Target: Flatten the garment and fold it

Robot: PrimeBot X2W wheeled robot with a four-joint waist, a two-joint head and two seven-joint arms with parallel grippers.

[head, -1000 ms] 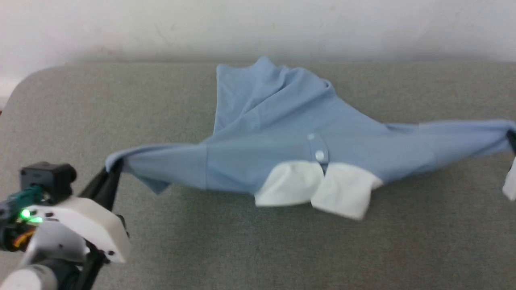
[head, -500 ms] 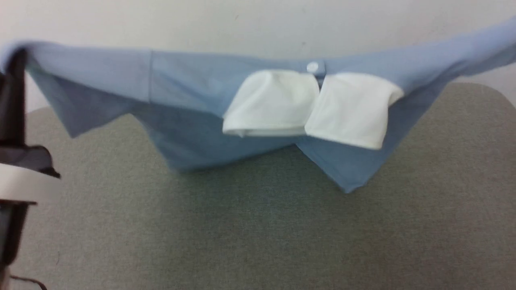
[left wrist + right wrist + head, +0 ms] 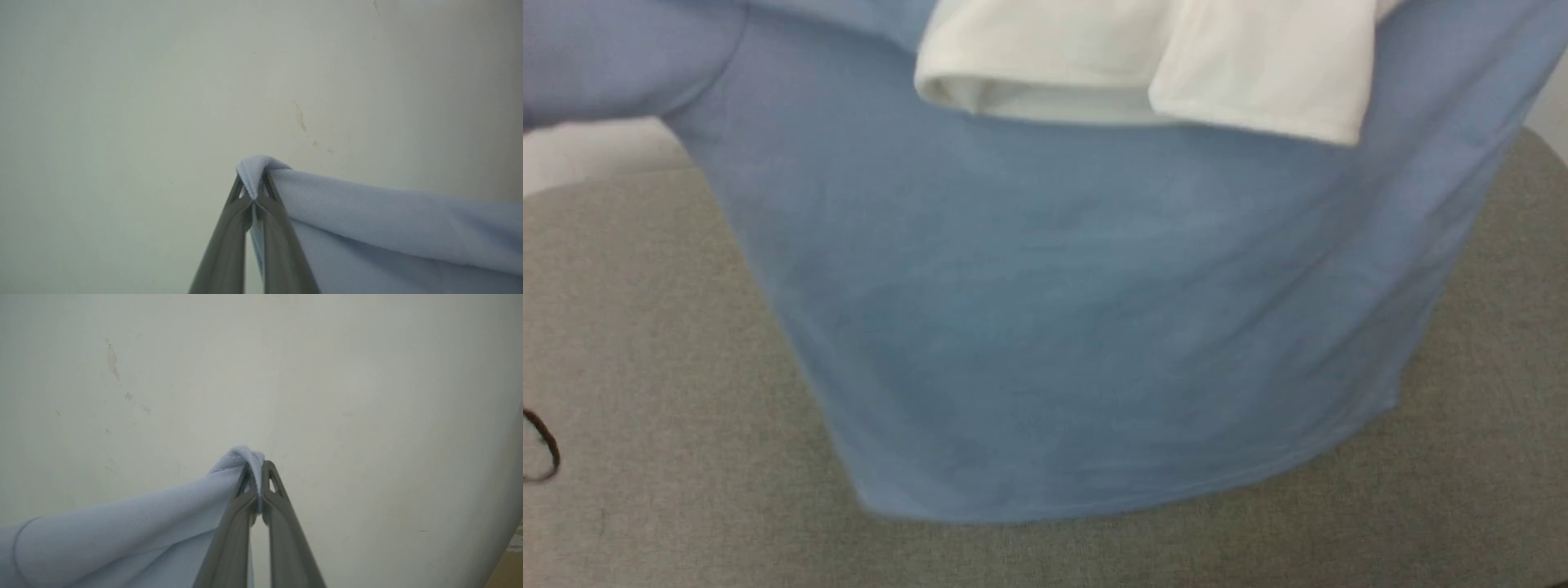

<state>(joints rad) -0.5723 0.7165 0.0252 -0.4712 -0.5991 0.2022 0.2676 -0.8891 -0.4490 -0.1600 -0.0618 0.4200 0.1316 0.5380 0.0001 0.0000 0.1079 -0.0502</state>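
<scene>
The shirt [image 3: 1094, 327] is hanging spread between the two claws, above the counter [image 3: 670, 367], with its collar [image 3: 1143, 73] lying at the top and its hem dangling low over the counter. The left claw [image 3: 253, 185] is pinching one end, cloth trailing off to its right. The right claw [image 3: 257, 475] is pinching the other end, cloth trailing left. A wall [image 3: 122, 102] is standing behind both.
</scene>
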